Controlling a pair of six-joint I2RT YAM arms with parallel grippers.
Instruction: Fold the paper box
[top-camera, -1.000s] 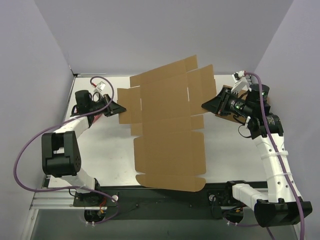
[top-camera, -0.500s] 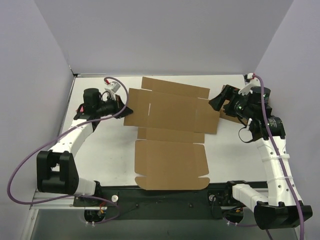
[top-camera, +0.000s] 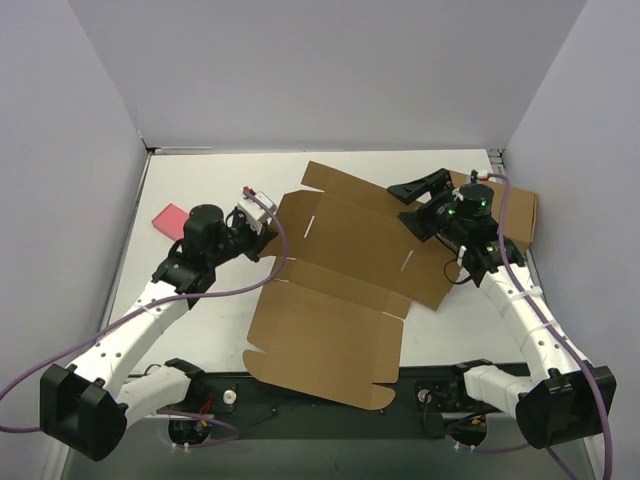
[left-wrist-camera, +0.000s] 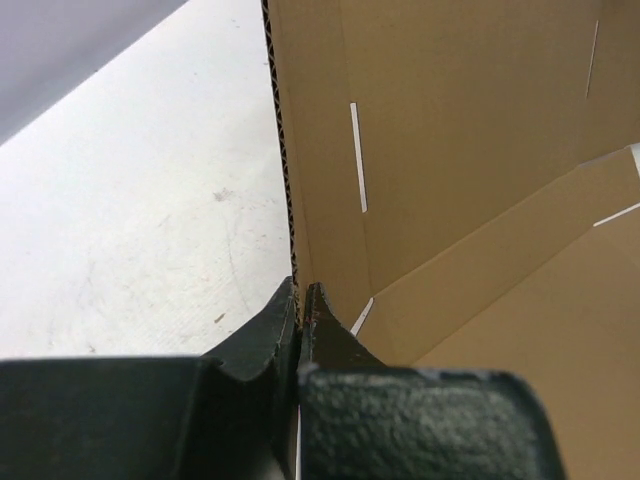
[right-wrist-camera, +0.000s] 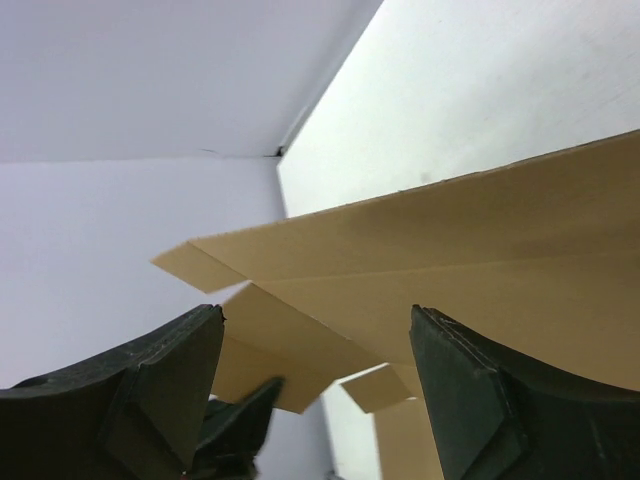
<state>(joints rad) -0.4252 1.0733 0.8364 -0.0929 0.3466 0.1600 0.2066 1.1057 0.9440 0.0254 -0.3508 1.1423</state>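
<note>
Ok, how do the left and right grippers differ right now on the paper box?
The left gripper has its jaws shut, pinching the left edge of the paper box. The right gripper has its jaws wide apart and clamps nothing. The left gripper sits at the box's left side, while the right gripper is over its far right part. Both are at the far half of the cardboard.

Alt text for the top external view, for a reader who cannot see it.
A partly folded brown paper box lies on the table, its left edge pinched by the left gripper while the right gripper hangs open at its far right part. A pink block lies far left; a second brown cardboard box sits far right.
</note>
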